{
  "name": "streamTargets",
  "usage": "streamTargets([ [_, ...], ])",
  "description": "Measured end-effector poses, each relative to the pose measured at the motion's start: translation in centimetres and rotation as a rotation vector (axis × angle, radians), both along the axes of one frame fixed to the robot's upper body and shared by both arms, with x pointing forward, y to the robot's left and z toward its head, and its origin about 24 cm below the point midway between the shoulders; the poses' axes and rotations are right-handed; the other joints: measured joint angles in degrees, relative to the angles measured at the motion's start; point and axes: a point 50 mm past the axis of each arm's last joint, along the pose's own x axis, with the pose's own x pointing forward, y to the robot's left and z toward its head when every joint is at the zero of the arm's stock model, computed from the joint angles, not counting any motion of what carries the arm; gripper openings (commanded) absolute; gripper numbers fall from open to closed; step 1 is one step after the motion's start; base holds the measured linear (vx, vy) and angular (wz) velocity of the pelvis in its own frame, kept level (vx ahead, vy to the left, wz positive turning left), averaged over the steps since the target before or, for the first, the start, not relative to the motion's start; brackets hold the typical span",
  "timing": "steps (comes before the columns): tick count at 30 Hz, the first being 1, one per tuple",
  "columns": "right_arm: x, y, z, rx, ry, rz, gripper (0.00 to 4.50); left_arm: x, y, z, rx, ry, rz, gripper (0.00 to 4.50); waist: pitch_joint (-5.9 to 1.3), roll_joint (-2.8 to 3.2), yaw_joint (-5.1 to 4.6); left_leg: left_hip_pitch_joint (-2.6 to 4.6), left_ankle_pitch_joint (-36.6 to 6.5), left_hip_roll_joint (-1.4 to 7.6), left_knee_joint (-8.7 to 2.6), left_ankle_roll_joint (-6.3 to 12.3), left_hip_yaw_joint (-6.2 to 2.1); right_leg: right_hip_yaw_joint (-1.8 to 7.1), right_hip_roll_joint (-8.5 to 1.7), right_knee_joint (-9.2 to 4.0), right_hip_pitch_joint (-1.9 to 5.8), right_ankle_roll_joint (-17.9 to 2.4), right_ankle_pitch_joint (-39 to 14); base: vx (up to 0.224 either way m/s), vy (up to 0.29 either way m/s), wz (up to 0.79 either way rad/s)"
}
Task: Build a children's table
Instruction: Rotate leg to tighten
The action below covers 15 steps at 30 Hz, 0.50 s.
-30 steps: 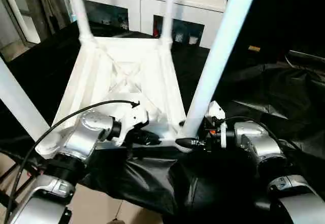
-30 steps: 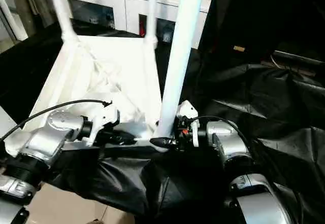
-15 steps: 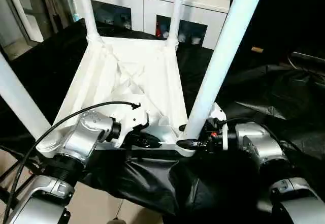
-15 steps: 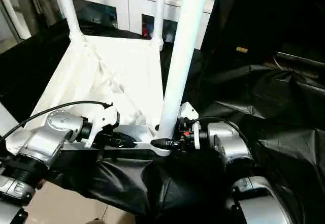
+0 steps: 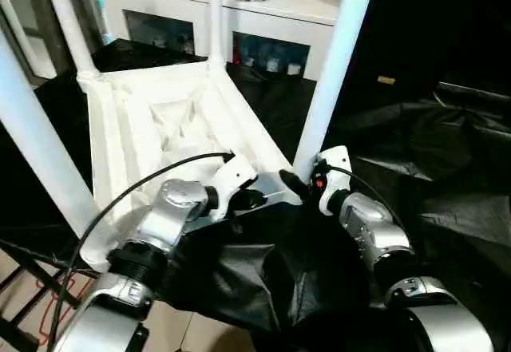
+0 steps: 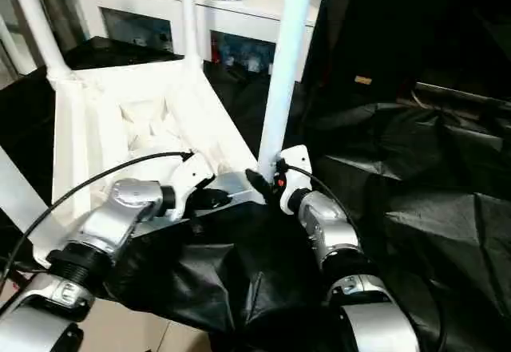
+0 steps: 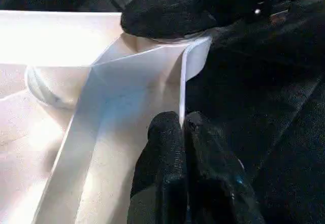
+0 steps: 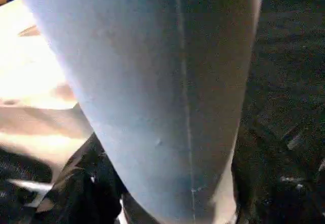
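The children's table lies upside down, its ribbed white tabletop (image 5: 120, 128) on black cloth with four white legs standing up. My left gripper (image 5: 255, 199) is shut on the tabletop's thin near rim (image 7: 182, 82), pinching it between both black fingers (image 7: 165, 148). My right gripper (image 5: 299, 178) is closed around the base of the near right leg (image 5: 331, 73), just above its corner socket. One of its black fingers (image 7: 172, 16) lies across that socket in the left wrist view. The leg (image 8: 167, 82) stands very close in the right wrist view.
A white glass-door cabinet (image 5: 263, 9) with small items on top stands behind the table. Crumpled black cloth (image 5: 415, 144) covers the surface to the right and below my arms. Bare floor (image 5: 24, 288) and a dark frame show at the lower left.
The tabletop has turned, so its near edge now runs diagonally and the near right corner sits closer to the middle. Both grippers moved with it. The view also shifted.
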Motion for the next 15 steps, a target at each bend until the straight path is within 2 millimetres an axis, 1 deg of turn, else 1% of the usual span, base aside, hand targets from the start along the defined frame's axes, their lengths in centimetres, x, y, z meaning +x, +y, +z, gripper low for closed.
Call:
streamTargets([
  [1, 0.0, 0.0, 0.0, 0.000, -0.001, 0.001, 3.24, -0.1, -0.1, 0.0, -0.004, -0.003, -0.002, 0.00, 0.00, 0.00, 0.00, 0.00, 0.0, 0.00, -0.01, 0.00, 0.00, 0.00, 0.00, 0.00, 0.00, 0.0, 0.0, 0.000, 0.000, 0.00],
  [3, 0.0, 0.0, 0.0, 0.001, -0.005, 0.004, 3.53, -0.2, -0.2, 0.1, -0.010, -0.006, -0.010, 0.00, 0.00, 0.00, 0.10, -0.04, 0.0, 0.00, -0.06, 0.00, 0.02, 0.00, 0.00, 0.01, 0.00, -0.2, 0.1, 0.000, 0.000, 0.00],
  [4, 0.0, 0.0, 0.1, -0.002, -0.010, 0.010, 3.53, -0.2, -0.2, 0.1, -0.012, -0.007, -0.012, 0.00, 0.00, 0.00, 0.11, -0.04, 0.0, 0.00, -0.11, 0.00, 0.05, 0.01, 0.00, 0.00, 0.00, -0.2, 0.1, 0.000, 0.000, 0.00],
  [5, 0.0, -0.1, 0.2, -0.010, -0.019, 0.035, 3.64, -0.2, -0.2, 0.2, -0.015, -0.006, -0.018, 0.00, 0.01, 0.01, 0.14, -0.09, 0.0, 0.00, -0.15, 0.00, 0.06, 0.01, 0.00, -0.01, -0.01, -0.1, 0.1, 0.000, 0.000, 0.00],
  [7, -0.1, -0.5, 0.3, -0.018, -0.034, 0.091, 3.64, -0.3, -0.2, 0.3, -0.027, -0.004, -0.027, 0.00, 0.03, 0.02, 0.18, -0.22, 0.0, 0.00, -0.19, 0.00, 0.08, -0.02, 0.00, -0.02, -0.09, -0.1, 0.0, 0.000, 0.000, 0.00],
  [10, -0.6, -1.5, 0.7, -0.025, -0.045, 0.232, 3.64, -0.6, 0.4, 0.5, -0.034, 0.007, -0.069, 0.00, 0.05, 0.05, 0.29, -0.57, 0.0, 0.03, -0.20, 0.01, 0.11, -0.11, 0.02, 0.02, -0.34, -0.1, 0.0, 0.000, 0.000, 0.00],
  [13, -1.0, -2.1, 1.0, -0.014, -0.050, 0.328, 3.64, -0.8, 0.9, 0.7, -0.038, 0.018, -0.122, 0.00, 0.05, 0.08, 0.53, -1.03, 0.2, 0.03, -0.09, 0.30, 0.11, -0.14, 0.03, 0.15, -0.75, -0.1, 0.0, 0.000, 0.000, 0.00],
  [15, -1.3, -2.5, 1.1, -0.017, -0.040, 0.414, 3.64, -1.0, 1.2, 0.8, -0.034, 0.027, -0.162, 0.00, 0.06, 0.07, 0.67, -1.05, 0.2, 0.04, -0.01, 0.35, 0.13, -0.14, 0.03, 0.17, -0.78, -0.1, 0.0, 0.000, 0.000, 0.00],
])
